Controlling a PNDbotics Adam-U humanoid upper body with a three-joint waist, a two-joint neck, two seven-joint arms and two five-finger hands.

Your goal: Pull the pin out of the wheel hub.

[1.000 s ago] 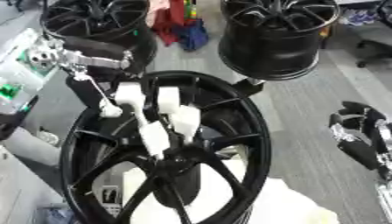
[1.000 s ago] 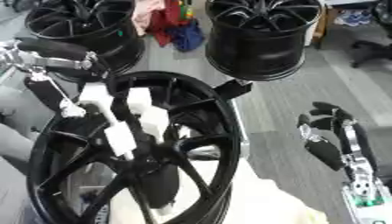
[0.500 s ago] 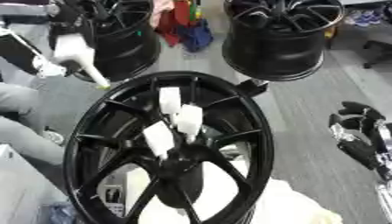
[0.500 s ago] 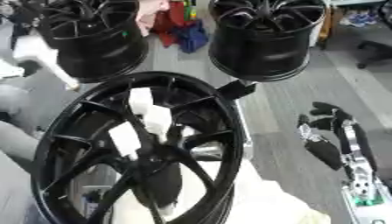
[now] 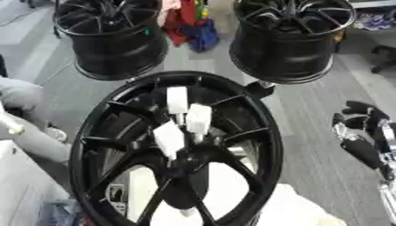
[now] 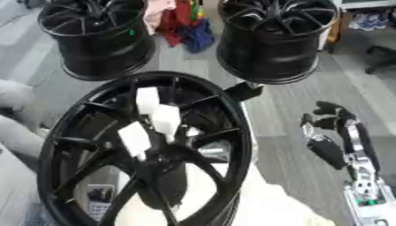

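Observation:
The big black wheel hub (image 5: 100, 145) fills the middle, lying tilted on a white cloth (image 5: 232, 194). Three white block-headed pins (image 5: 177, 99) (image 5: 198, 118) (image 5: 169, 137) stick up close together from the spokes near its centre. My right hand (image 6: 333, 132) hangs at the right edge, well clear of the rim, fingers relaxed and holding nothing. My left hand shows in neither view.
Two more black wheels stand at the back, one left (image 5: 112, 39) and one right (image 5: 290, 39), with a pile of red and blue cloth (image 5: 189, 22) between them. A person's grey-trousered leg (image 5: 27, 106) is at the left edge. Grey floor lies to the right.
My left hand, which was over the hub's upper left among the white pins, lifted away up-left with a white piece and has left the view. Three pins stay in the hub.

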